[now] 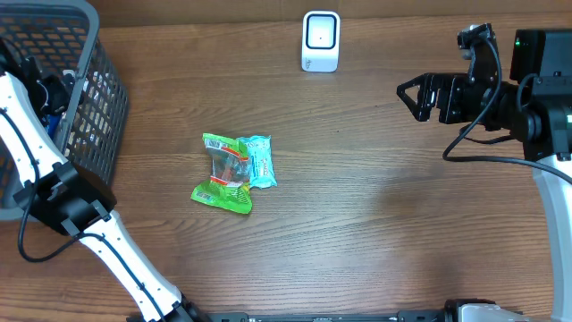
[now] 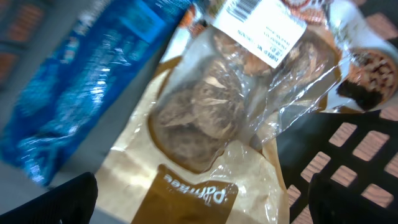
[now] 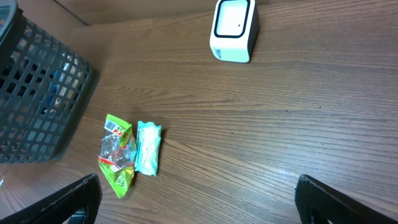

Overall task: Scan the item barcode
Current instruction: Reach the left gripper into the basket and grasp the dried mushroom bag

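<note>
Left wrist view: left jaws, wide like the right jaws, hover over a seemingly light, slippery snack bag (image 2: 205, 118), best pinched at its 6 o'clock edge.

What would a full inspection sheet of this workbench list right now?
Surface: wooden table, bare grain showing.
Job's things: white scanner at the far edge; green packet and pale blue packet side by side mid-table.
Clutter: grey mesh basket at the left, holding a brown packet with a barcode label and a dark blue packet.
End effectors: left end effector open, inside the basket over the brown packet; right end effector open, above the table's right side, holding nothing.
Cables: black cable by the right arm, another by the left.
Surroundings: nothing seen.
</note>
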Robot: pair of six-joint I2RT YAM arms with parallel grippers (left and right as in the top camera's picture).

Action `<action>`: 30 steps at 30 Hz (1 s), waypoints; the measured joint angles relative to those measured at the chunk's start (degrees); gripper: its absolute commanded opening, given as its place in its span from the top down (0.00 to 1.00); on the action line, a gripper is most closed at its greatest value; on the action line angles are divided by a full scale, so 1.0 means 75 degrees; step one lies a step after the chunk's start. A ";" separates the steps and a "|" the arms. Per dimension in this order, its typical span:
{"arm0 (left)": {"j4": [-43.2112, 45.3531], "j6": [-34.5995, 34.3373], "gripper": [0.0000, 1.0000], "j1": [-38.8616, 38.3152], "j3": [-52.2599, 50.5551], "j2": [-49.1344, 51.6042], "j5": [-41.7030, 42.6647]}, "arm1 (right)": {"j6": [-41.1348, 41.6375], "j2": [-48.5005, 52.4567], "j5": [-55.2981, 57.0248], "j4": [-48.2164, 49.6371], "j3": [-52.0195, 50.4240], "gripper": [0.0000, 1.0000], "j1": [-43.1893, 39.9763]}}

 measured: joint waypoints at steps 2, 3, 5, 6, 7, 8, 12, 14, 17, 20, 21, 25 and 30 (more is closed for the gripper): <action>-0.0006 0.0067 0.02 -0.0012 0.0003 0.0157 0.0085 | -0.0006 0.0000 0.0003 -0.0003 0.0000 0.00 0.0000; -0.0003 0.0079 0.03 -0.0020 0.0003 0.0259 0.0119 | -0.0003 0.0003 0.0000 -0.0006 0.0000 0.00 0.0000; -0.0009 0.0096 0.07 -0.0023 0.0003 0.0478 0.0149 | -0.0003 0.0003 0.0000 -0.0003 0.0000 0.00 0.0000; -0.0012 0.0099 0.12 -0.0020 0.0003 0.0595 0.0172 | -0.0003 0.0003 0.0000 -0.0006 0.0000 0.00 0.0000; -0.0017 0.0105 0.17 -0.0020 0.0003 0.0717 0.0181 | -0.0006 0.0003 0.0000 -0.0006 0.0000 0.00 0.0000; -0.0099 0.0128 0.22 -0.0023 -0.0020 0.0796 0.0201 | -0.0003 0.0006 0.0000 -0.0003 0.0000 0.00 0.0000; -0.0093 0.0157 0.69 -0.0023 0.0032 0.0810 0.0251 | -0.0003 0.0061 0.0000 -0.0009 0.0000 0.00 0.0000; -0.0099 0.0128 0.96 -0.0023 0.0058 0.0825 0.0245 | 0.0000 0.0108 0.0000 -0.0006 0.0000 0.00 0.0000; -0.0102 0.0085 0.96 -0.0023 0.0099 0.0839 0.0251 | 0.0000 0.0117 0.0000 -0.0006 0.0000 0.00 0.0000; -0.0134 0.0032 0.96 -0.0023 0.0099 0.0839 0.0254 | 0.0000 0.0117 0.0000 -0.0009 0.0000 0.00 0.0000; -0.0184 0.0003 0.96 -0.0023 0.0102 0.0839 0.0254 | -0.0003 0.0117 0.0000 -0.0015 0.0000 0.00 0.0000; -0.0720 -0.0306 0.96 -0.0020 0.0239 0.0839 0.0248 | 0.0000 0.0117 0.0000 -0.0012 0.0000 0.00 0.0000; -0.1617 -0.0793 0.96 0.0003 0.0577 0.0851 0.0256 | -0.0003 0.0117 0.0000 -0.0009 0.0000 0.00 0.0000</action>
